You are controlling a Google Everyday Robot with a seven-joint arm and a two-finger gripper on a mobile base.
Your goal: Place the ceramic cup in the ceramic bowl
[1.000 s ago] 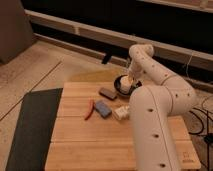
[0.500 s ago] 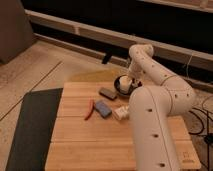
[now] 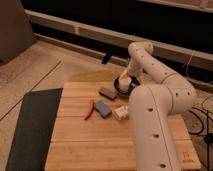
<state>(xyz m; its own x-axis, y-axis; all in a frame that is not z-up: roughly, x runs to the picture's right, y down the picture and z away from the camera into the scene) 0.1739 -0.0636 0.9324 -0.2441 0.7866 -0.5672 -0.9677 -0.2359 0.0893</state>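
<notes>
The gripper has opened wider and risen slightly since the earlier frames: it is kept over the bowl [image 3: 126, 86] at the far edge of the wooden table [image 3: 100, 145]. The cup [image 3: 125, 81] is seen under the gripper, inside the bowl's rim. One dark block [image 3: 108, 93], one blue block [image 3: 103, 108], one red object [image 3: 89, 109] and one white package [image 3: 120, 113] are lying nearby. A dark mat [image 3: 32, 125] is lying on the left.

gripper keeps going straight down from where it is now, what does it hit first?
Probably the cup or the bowl. The gripper hangs at the table's far edge, pointing down over the bowl, with the cup already in the bowl. The open fingers would likely meet the cup or the bowl first, though depth is hard to judge.
</notes>
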